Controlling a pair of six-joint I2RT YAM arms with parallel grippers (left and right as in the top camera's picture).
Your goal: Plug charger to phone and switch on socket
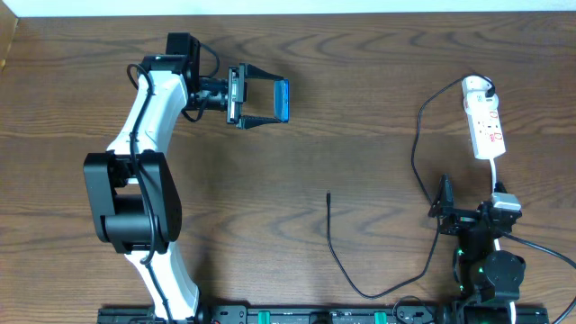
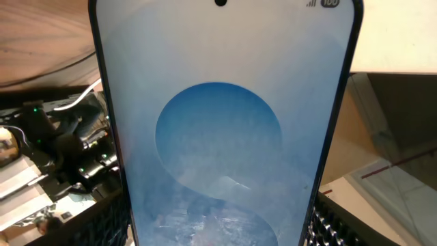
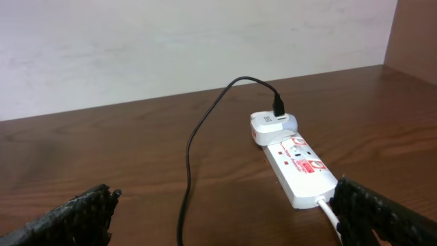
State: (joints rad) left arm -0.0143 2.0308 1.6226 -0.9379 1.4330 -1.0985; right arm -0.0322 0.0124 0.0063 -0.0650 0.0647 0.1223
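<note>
My left gripper [image 1: 263, 99] is shut on the phone [image 1: 283, 100] and holds it off the table at the back left. In the left wrist view the phone's blue screen [image 2: 218, 137] with its round pattern fills the frame between my fingers [image 2: 218, 231]. The charger cable [image 1: 335, 256] runs from a white adapter [image 3: 272, 126] in the socket [image 1: 486, 126] down and round to its free plug tip [image 1: 328, 194], which lies on the table. My right gripper [image 1: 472, 207] is open and empty, just short of the socket [image 3: 300, 167], with the cable [image 3: 188, 178] running below its fingers [image 3: 225, 219].
The wooden table [image 1: 378, 81] ends at a pale wall behind the socket. The socket's white lead [image 3: 329, 208] runs back beside my right finger. Robot bases and black rails stand along the front edge [image 1: 306, 315].
</note>
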